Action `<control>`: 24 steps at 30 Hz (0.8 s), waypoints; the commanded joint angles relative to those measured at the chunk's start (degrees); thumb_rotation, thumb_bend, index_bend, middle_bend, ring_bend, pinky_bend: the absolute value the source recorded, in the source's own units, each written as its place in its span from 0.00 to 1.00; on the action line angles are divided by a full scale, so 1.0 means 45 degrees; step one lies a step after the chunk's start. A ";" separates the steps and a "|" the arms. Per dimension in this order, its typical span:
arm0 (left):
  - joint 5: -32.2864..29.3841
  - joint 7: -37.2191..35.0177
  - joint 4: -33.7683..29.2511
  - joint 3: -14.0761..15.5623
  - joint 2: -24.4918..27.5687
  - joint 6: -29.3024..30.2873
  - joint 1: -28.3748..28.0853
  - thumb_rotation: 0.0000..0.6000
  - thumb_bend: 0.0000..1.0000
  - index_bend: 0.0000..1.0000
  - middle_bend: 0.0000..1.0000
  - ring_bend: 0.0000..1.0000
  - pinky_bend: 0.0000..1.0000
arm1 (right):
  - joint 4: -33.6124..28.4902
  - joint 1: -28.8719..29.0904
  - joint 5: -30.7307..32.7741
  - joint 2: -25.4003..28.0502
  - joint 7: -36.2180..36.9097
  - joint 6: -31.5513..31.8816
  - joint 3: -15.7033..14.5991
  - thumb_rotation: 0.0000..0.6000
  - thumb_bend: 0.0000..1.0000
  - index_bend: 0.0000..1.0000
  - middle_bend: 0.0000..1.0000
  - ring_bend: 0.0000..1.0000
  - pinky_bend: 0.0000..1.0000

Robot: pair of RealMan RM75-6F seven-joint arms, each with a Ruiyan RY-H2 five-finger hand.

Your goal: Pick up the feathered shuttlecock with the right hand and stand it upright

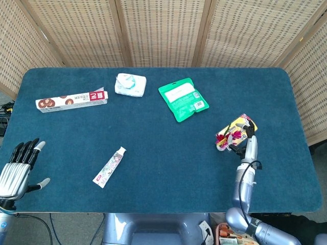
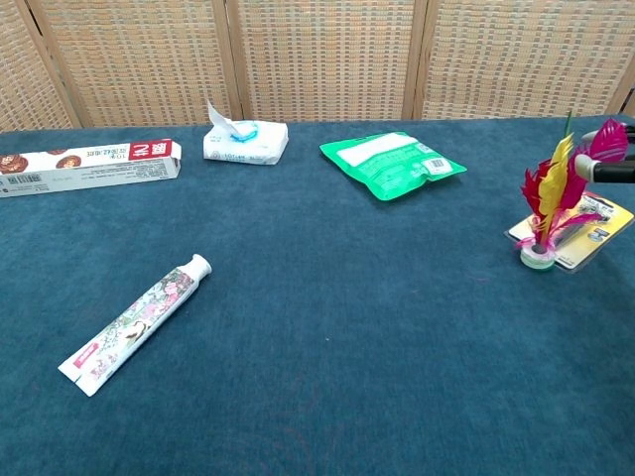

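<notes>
Right hand (image 1: 244, 137): at the right side of the table, fingers closed on the feather tips of the shuttlecock, pinching them; only the fingertips (image 2: 613, 171) enter the chest view at its right edge.
Left hand (image 1: 16, 166): off the near-left corner of the table, holding nothing, fingers extended and slightly apart, thumb out to the side.
Feathered shuttlecock (image 2: 553, 203): upright on its round white base, yellow and pink feathers pointing up and leaning toward the right hand; base resting at the near edge of the yellow card.
Yellow card (image 2: 592, 224): flat on the cloth just behind and right of the shuttlecock, dark tools packed on it.
Green pouch (image 1: 183, 99): flat, rear centre, well apart from the shuttlecock.
Wipes pack (image 1: 130, 84): rear, left of the green pouch.
Long box (image 1: 71, 100): white and red, rear left, lying lengthwise.
Tube (image 1: 109, 167): flowered print, white cap, lying diagonally at front left.
Table (image 1: 163, 168): covered in dark blue cloth.
</notes>
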 commanded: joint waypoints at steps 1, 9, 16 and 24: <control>0.0008 -0.0011 -0.0001 -0.0004 0.0004 0.0011 0.0002 1.00 0.15 0.00 0.00 0.00 0.00 | 0.0025 -0.0097 -0.0103 0.0049 0.0086 0.0051 0.0007 1.00 0.43 0.24 0.00 0.00 0.00; -0.0089 -0.0096 0.0035 -0.0061 0.0039 0.0028 0.0020 1.00 0.15 0.00 0.00 0.00 0.00 | -0.0237 -0.0621 -0.0783 0.0854 0.0208 0.0346 -0.0021 1.00 0.43 0.19 0.00 0.00 0.00; -0.0083 0.0081 0.0001 -0.0067 0.0016 0.0095 0.0056 1.00 0.15 0.00 0.00 0.00 0.00 | -0.1281 -0.1788 -0.1937 0.2585 0.0931 0.0550 -0.0355 1.00 0.43 0.15 0.00 0.00 0.00; -0.0076 0.0313 -0.0044 -0.0061 -0.0043 0.0110 0.0073 1.00 0.15 0.00 0.00 0.00 0.00 | -0.2032 -0.3033 -0.3351 0.3972 0.2250 0.0691 -0.1196 1.00 0.43 0.15 0.00 0.00 0.00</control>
